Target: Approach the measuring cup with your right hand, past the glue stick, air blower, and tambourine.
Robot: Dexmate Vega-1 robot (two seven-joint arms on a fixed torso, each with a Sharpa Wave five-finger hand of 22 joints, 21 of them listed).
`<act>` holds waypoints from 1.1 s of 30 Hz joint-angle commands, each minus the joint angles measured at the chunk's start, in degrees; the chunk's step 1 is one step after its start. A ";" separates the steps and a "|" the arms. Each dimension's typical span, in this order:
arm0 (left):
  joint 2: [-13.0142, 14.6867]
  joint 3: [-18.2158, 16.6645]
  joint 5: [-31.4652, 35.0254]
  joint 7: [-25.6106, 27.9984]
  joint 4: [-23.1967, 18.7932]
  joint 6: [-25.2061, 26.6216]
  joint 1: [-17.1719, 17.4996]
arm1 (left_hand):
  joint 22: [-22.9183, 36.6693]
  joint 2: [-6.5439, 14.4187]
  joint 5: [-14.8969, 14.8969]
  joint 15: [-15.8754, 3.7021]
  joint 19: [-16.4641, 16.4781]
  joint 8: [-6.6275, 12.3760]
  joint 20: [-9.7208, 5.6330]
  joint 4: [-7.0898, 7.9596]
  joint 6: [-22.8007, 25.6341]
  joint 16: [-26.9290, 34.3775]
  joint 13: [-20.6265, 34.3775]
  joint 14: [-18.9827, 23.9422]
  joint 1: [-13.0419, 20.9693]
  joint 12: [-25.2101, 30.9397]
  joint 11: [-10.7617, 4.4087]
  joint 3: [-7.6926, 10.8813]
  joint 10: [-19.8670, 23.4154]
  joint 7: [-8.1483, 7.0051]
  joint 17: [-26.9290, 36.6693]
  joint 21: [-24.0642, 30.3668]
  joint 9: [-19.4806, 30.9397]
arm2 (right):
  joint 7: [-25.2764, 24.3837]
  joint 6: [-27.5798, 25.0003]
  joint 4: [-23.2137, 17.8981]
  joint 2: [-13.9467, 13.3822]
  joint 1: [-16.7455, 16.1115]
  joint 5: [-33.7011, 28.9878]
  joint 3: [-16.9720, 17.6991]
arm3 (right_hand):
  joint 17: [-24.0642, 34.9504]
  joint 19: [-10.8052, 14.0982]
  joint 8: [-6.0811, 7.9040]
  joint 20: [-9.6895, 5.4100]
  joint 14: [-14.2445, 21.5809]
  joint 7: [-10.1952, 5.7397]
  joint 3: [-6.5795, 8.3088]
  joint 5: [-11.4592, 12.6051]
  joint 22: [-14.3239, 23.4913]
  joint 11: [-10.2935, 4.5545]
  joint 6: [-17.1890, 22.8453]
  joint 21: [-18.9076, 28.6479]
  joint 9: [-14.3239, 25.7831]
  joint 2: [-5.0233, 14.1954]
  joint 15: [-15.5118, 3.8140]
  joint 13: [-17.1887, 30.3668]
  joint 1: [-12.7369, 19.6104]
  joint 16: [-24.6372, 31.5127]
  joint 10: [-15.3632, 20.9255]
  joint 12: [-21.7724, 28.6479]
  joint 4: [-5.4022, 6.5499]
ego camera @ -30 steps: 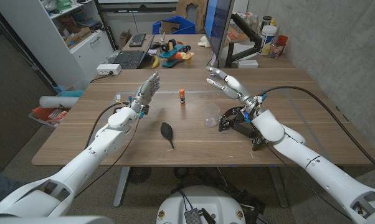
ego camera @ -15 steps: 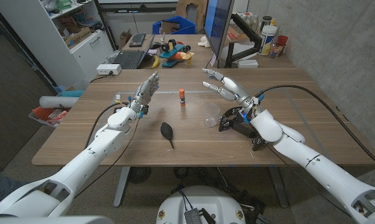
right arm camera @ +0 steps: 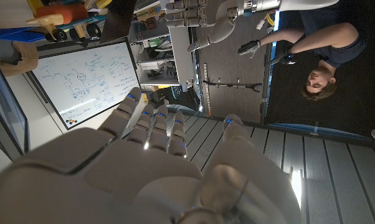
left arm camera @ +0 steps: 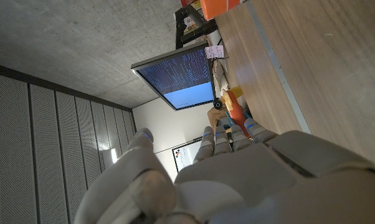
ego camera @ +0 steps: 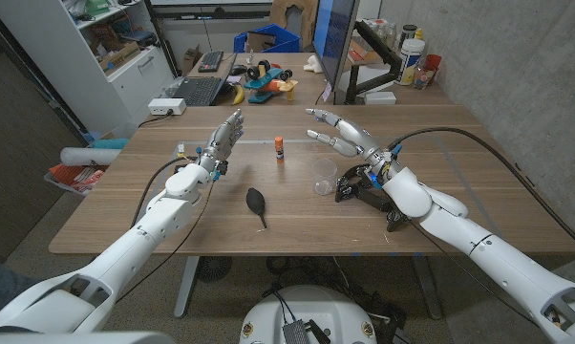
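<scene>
The clear measuring cup [ego camera: 323,175] stands upright near the table's middle. My right hand [ego camera: 345,136] hovers just beyond it, fingers spread and pointing towards my left, holding nothing. The orange-capped glue stick [ego camera: 280,148] stands to the cup's left, further back. The black air blower [ego camera: 257,204] lies nearer me, left of the cup. The black tambourine [ego camera: 361,185] lies right of the cup, partly hidden under my right wrist. My left hand [ego camera: 224,140] is raised over the table's left half, fingers forward and apart, empty. My right hand [right arm camera: 156,168] and left hand [left arm camera: 237,180] show from behind.
The wooden table [ego camera: 459,172] is bare at its right and front. A monitor [ego camera: 332,43] stands at its far edge, with a second desk holding a laptop [ego camera: 200,91] and toys behind. A person [right arm camera: 318,56] shows in the right wrist view.
My right hand has shifted a little to the left and down, over the space behind the cup. The left arm and the objects have not moved.
</scene>
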 commanded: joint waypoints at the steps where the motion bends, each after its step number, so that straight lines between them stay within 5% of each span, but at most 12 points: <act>1: -0.10 -0.02 0.01 -0.04 0.43 -0.27 -0.14 | 0.19 0.46 0.06 -0.60 -0.29 0.23 -0.22 -0.41 0.34 0.25 0.26 -0.13 0.28 0.19 -0.99 0.14 0.13 -0.49 0.14 -0.07 0.22 | -0.45 -1.83 -1.56 -1.11 0.36 -3.14 -1.11 | -0.02 0.17 0.03 0.53 0.06 -0.66 0.14 0.51 0.19 -0.40 0.10 0.20 0.22 -0.04 -0.55 0.22 0.32 -0.08 -0.08 -0.06 -0.29; 33: -0.47 0.84 0.30 -1.24 2.30 0.47 -1.64 | 0.19 0.71 0.01 -0.31 -0.81 -0.05 0.24 -0.75 -0.56 0.22 0.28 -0.35 0.40 0.05 -0.55 0.14 -0.40 -0.68 0.13 -0.18 0.26 | -2.85 -6.24 -3.19 -2.81 0.52 -8.22 -3.29 | 0.06 -0.10 0.15 0.70 0.09 -1.15 0.13 0.87 0.18 -0.82 0.39 0.21 0.25 -0.19 -1.46 0.25 0.12 0.02 -0.05 -0.07 -0.22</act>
